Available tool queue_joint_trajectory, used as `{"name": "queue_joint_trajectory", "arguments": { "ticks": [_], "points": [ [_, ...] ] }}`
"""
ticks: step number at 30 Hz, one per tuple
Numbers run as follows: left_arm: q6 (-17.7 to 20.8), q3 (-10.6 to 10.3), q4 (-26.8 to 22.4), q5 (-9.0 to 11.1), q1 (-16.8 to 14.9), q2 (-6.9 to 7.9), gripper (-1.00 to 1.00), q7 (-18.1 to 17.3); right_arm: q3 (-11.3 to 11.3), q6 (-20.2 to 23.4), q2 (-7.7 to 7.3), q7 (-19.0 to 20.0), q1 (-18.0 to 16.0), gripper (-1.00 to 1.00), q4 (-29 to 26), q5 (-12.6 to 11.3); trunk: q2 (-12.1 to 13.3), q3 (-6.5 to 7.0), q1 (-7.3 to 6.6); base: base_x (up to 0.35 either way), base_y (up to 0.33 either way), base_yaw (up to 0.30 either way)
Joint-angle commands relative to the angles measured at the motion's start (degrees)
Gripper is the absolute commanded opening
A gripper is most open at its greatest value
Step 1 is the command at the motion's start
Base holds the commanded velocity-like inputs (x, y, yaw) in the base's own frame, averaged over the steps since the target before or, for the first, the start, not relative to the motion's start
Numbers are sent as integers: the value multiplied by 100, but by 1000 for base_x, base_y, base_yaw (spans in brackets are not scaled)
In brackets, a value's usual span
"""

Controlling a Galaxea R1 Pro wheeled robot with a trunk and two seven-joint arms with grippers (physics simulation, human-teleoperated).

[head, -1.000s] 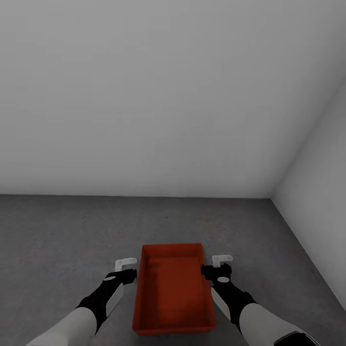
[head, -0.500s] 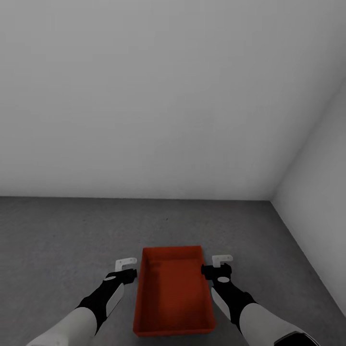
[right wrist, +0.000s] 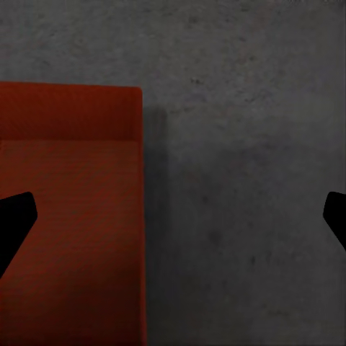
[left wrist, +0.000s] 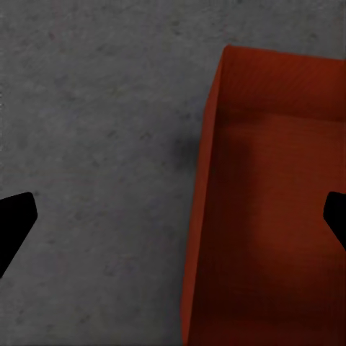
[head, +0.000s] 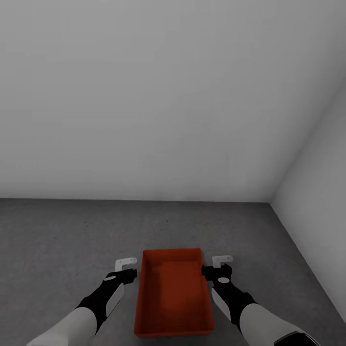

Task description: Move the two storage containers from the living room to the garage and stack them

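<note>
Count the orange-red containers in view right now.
1. The storage container sits on the concrete floor between the left gripper and right gripper. No second one visible.

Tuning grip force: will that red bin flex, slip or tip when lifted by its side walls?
The bin looks thin-walled and topless, so its long sides may bow under a squeeze. It is empty, so probably light. Plain smooth outer walls could slip. Low and wide on the floor, it is unlikely to tip or roll.
</note>
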Motion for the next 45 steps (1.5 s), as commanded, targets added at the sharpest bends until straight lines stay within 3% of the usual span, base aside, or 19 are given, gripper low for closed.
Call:
{"name": "queue_joint_trajectory", "arguments": {
  "ticks": [1,20,45],
  "points": [
    [29,-36,-13,52,0,3,100,39,46,-27,-2,-28,-4,100,11,-57,40,14,-23,0,0,0],
    [29,-36,-15,52,0,3,100,39,46,-71,15,-67,-4,100,21,-51,802,355,-440,0,0,0],
    [29,-40,-6,52,0,4,100,44,44,-49,-100,-38,-4,100,21,-2,1804,804,-989,0,0,0]
  ]
}}
